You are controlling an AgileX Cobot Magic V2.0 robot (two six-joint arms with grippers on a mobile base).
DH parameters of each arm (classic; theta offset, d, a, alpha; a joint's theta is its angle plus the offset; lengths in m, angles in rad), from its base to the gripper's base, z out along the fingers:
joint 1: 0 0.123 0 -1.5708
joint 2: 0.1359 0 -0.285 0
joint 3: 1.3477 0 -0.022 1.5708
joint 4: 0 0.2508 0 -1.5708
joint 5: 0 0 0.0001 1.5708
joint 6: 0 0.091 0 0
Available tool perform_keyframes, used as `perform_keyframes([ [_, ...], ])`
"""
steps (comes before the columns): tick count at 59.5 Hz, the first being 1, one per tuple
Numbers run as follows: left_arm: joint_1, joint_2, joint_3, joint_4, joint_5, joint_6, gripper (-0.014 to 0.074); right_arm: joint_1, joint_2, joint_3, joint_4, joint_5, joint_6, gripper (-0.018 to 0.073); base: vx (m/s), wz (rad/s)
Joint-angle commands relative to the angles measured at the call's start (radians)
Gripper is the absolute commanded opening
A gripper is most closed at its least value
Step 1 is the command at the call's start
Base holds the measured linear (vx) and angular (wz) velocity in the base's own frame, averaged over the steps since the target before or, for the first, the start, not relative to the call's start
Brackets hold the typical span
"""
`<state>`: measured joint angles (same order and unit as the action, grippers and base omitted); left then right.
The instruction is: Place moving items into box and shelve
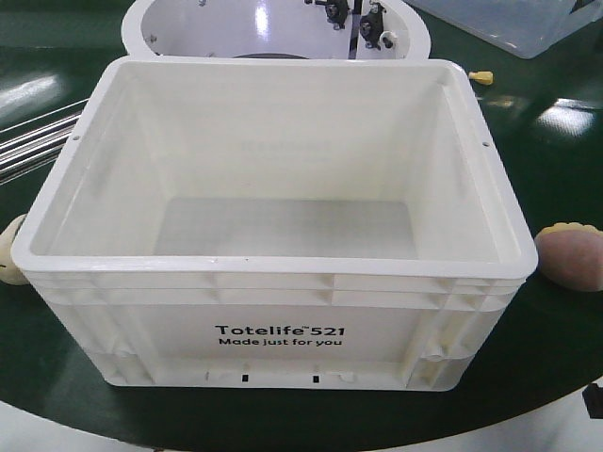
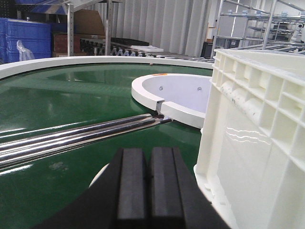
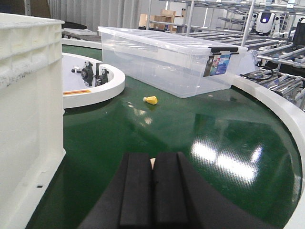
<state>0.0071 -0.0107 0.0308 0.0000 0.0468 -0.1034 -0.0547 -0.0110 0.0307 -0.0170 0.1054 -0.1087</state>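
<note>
The large white ribbed plastic crate (image 1: 283, 311), printed "Totelife 521 Made just for you", stands upright in the middle of the dark green round table (image 1: 556, 169). Both toys lie on the table outside the crate. The pale yellow soft round toy (image 1: 11, 250) is at the crate's 9 o'clock, partly cut off by the picture edge. The reddish-brown soft toy with yellow scalloped trim (image 1: 570, 259) is at its 3 o'clock, just beside the rim.

At 12 o'clock sits a white ring-shaped hub (image 1: 141, 33), and at 1 o'clock a clear plastic tub (image 3: 167, 62). A small yellow piece (image 3: 150, 100) lies between them. Chrome rods (image 2: 71, 138) run in from 10 o'clock.

The left gripper (image 2: 147, 157) has its black pads pressed together, gripping nothing, with the crate wall at its 3 o'clock. The right gripper (image 3: 152, 162) is likewise closed and empty-handed, with the crate at its 9 o'clock.
</note>
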Motion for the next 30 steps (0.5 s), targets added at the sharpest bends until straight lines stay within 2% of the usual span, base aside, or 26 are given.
perform_keyframes([
  [1, 0.003, -0.015, 0.017, -0.006, -0.085, -0.011, -0.0006, -0.006, -0.015, 0.003, -0.010, -0.084, -0.003, -0.0009, 0.00, 0.00],
  [22, 0.003, -0.015, 0.015, -0.006, -0.093, -0.011, -0.0006, -0.006, -0.015, 0.003, -0.010, -0.096, -0.003, -0.0009, 0.00, 0.00],
  [30, 0.003, -0.015, -0.016, -0.006, -0.143, -0.011, -0.0006, -0.006, -0.015, 0.003, -0.030, -0.139, -0.029, -0.0009, 0.00, 0.00],
])
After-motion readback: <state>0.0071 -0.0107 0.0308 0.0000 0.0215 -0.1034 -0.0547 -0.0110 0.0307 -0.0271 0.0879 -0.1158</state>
